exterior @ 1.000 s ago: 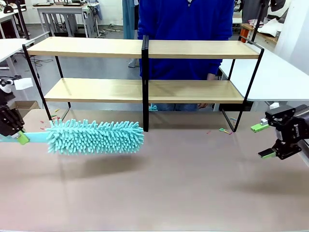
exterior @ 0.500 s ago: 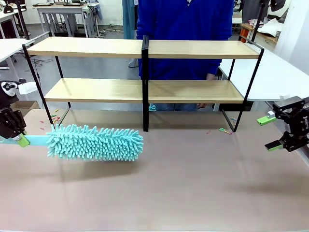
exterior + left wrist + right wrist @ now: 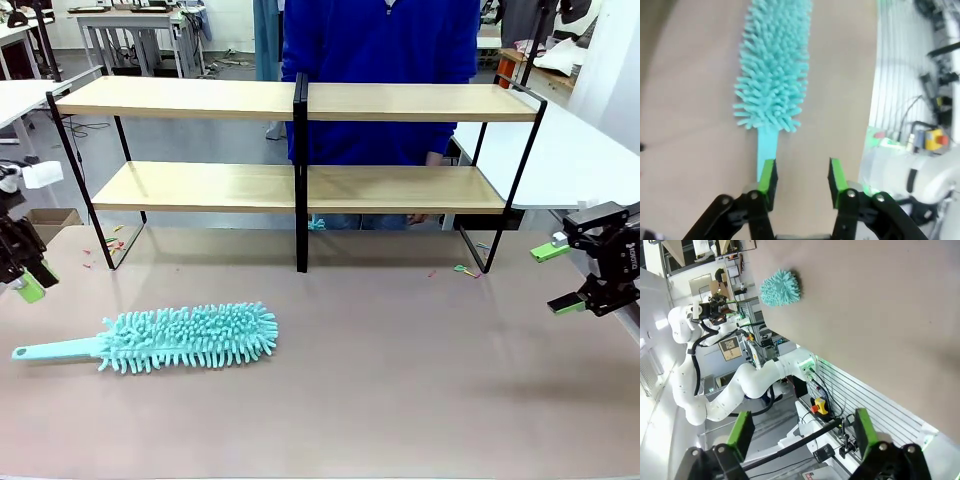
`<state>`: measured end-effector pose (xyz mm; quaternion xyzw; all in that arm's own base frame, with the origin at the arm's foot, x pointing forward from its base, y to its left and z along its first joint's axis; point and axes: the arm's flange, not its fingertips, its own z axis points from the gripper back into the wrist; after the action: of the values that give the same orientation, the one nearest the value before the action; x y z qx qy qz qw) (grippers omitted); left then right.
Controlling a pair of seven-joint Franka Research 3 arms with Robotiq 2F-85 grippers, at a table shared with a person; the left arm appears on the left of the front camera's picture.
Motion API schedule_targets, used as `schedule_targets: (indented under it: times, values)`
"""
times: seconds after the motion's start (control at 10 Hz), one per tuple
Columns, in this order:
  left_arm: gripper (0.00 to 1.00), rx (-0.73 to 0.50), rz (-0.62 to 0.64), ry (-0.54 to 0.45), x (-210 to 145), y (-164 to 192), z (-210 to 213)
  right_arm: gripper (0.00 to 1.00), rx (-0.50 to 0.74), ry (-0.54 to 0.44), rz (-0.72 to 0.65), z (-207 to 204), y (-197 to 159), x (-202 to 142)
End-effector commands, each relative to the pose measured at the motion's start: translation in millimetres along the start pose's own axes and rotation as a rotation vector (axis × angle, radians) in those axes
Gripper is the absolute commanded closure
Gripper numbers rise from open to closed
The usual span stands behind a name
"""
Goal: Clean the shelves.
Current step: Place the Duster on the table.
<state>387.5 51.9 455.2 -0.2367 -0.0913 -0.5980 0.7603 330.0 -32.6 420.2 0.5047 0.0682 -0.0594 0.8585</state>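
On the table (image 3: 400,400), near-left of the shelves (image 3: 300,185), a teal duster (image 3: 190,337) lies free; left tool (image 3: 801,181) and right tool (image 3: 562,277) gape wide, empty.

**What I couldn't make out**

Behind the shelves (image 3: 300,100), the person (image 3: 380,60) was cut off by the top edge. My left gripper (image 3: 25,280) sat half off frame. In the left wrist view the duster (image 3: 775,65) was blurred, its tip cropped.
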Motion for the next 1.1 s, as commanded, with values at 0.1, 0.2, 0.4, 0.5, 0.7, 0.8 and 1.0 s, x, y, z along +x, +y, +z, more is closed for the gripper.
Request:
schedule_targets:
  times: [0.1,0.2,0.4,0.5,0.7,0.8,1.0]
  values:
    - [0.00,-0.099,0.092,-0.188,-4.9,-26.7,26.9,0.00,0.010,-0.023,-0.003,-6.6,-1.7,-5.3]
    - [0.00,-0.268,0.152,-0.244,-5.1,-31.9,33.8,0.00,0.000,0.000,0.000,-0.1,0.0,0.0]
    - [0.00,-0.530,0.283,-0.449,-9.5,-32.3,44.5,0.00,0.115,0.014,0.061,15.4,23.9,-28.0]
    - [0.00,-0.731,0.648,-0.676,3.7,-34.1,47.1,0.00,0.211,0.048,0.088,30.1,31.4,-37.9]
    - [0.00,-0.883,0.767,-0.766,-0.8,-43.8,44.4,0.00,0.281,0.033,0.112,50.6,43.1,-41.0]
    - [0.00,-0.787,0.860,-0.934,-9.2,-42.2,46.9,0.00,0.308,0.005,0.127,54.7,50.7,-46.1]
    - [0.00,-0.615,0.993,-1.193,-35.7,-36.5,58.2,0.00,0.148,-0.164,0.158,53.4,65.6,-59.0]
